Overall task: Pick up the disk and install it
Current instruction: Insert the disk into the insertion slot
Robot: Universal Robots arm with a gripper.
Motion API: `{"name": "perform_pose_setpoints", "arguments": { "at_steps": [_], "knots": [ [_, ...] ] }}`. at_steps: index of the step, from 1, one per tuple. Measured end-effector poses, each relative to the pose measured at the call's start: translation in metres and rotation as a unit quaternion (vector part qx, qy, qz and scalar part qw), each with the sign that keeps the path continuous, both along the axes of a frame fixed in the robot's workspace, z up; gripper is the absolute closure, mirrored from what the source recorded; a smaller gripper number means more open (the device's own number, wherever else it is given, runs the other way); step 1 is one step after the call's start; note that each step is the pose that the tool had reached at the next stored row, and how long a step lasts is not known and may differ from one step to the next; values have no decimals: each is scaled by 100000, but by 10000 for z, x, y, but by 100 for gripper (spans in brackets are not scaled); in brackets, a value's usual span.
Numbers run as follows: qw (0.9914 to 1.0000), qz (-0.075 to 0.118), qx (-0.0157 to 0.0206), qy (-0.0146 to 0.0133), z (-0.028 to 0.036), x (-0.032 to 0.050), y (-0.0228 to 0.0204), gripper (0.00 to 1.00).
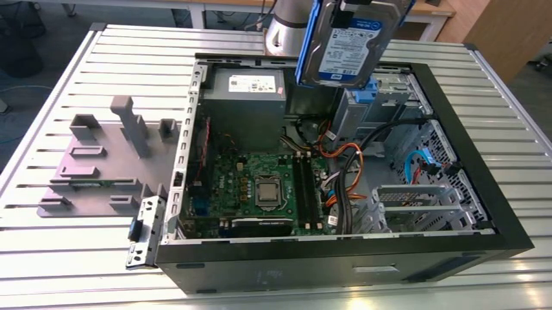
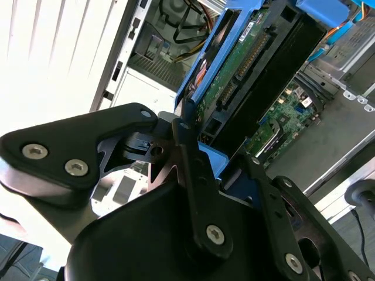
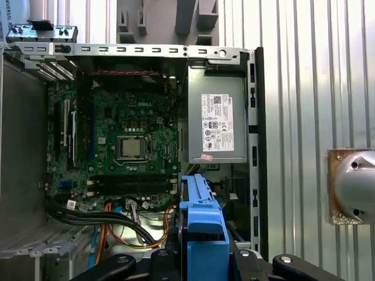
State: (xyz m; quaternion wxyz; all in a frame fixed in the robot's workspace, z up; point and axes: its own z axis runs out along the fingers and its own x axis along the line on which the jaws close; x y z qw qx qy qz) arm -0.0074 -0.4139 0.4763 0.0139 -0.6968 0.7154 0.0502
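The end effector (image 2: 212, 157), clamped on the disk (image 1: 350, 45) above the open case (image 1: 505, 197), should keep its rails square to the drive bay (image 1: 392, 97)

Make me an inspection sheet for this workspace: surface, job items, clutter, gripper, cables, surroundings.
Surface: slatted metal table bearing an open PC case.
Job's things: disk, held in the air above the case.
Clutter: grey stand on the table at the exterior view's left of the case; metal bracket by the case's corner.
Gripper: gripper shut on the disk.
Cables: orange, black and blue cables inside the case.
Surroundings: wooden panel beyond the table.
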Motion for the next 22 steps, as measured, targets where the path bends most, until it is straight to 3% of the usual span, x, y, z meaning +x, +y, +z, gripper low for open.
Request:
{"name": "perform_pose_setpoints", "arguments": {
  "at_steps": [22],
  "knots": [
    [100000,2,2,-1,-1,23,-53,63]
  ]
}}
